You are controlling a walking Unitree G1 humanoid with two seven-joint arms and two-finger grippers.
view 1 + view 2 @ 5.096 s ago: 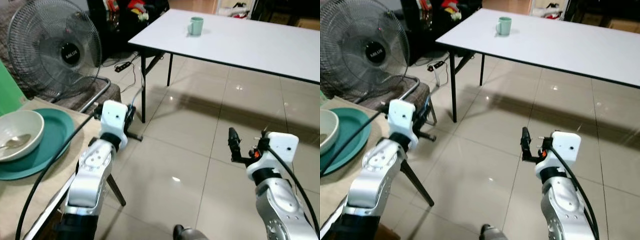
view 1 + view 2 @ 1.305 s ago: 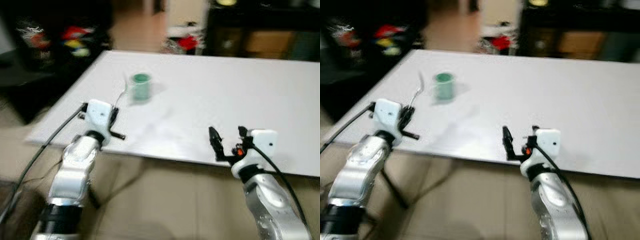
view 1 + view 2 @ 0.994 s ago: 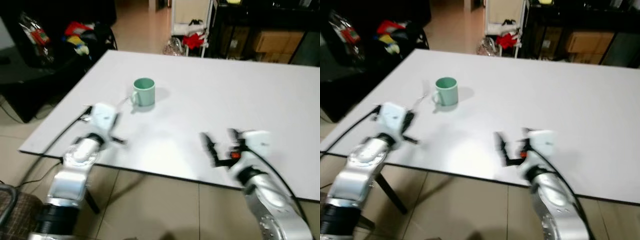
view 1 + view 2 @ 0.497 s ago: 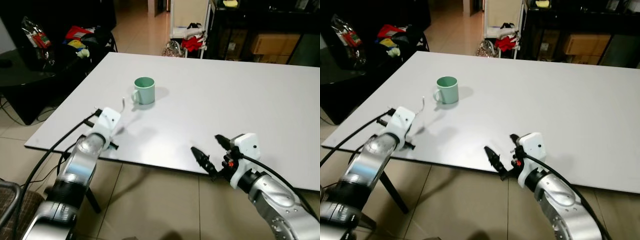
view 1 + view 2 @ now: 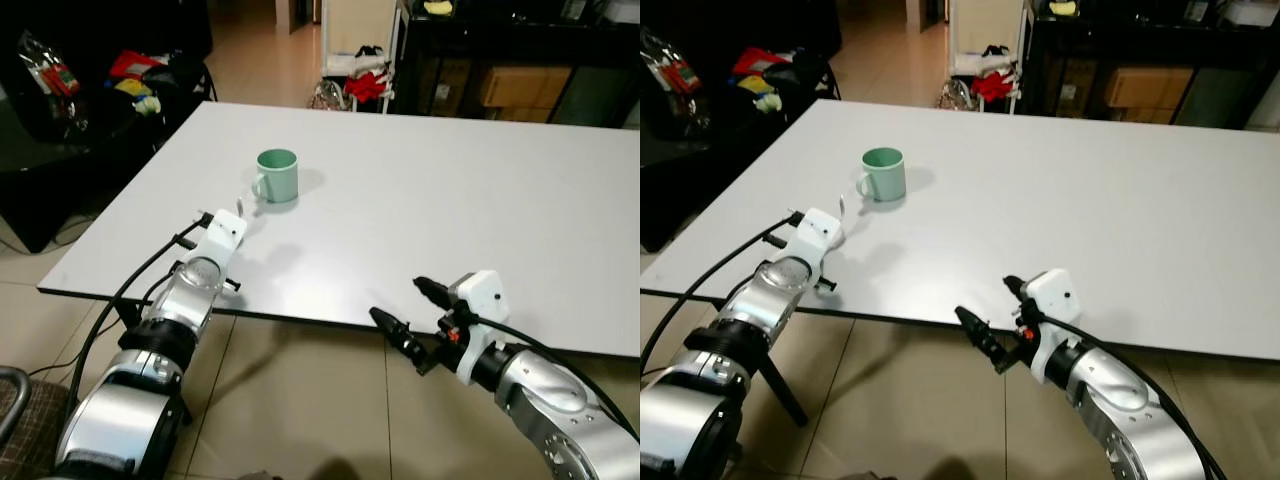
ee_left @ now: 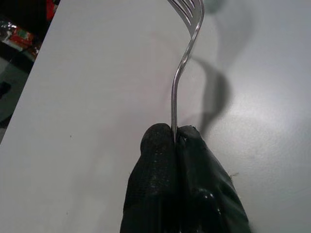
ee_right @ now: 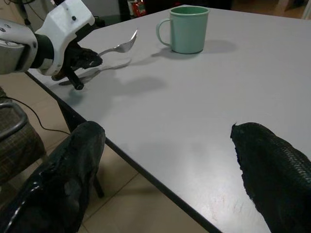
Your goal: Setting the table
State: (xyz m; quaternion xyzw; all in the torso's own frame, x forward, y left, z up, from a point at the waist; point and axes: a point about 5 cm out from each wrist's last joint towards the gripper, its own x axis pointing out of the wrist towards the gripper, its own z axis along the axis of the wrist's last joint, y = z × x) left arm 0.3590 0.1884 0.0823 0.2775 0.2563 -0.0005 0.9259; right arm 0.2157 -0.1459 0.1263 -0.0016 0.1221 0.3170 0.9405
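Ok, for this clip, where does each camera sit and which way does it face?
Left eye view: on the head, looking forward and down at the white table with the green mug; both silver arms show.
Right eye view: the head's other eye, same scene.
Left wrist view: on the left wrist, looking along the left gripper, its jaws shut on a fork over the table.
Right wrist view: on the right wrist, looking between the right gripper and its open jaws across the table.
Shared: the right wrist view and both eye views show the mug and the left gripper.
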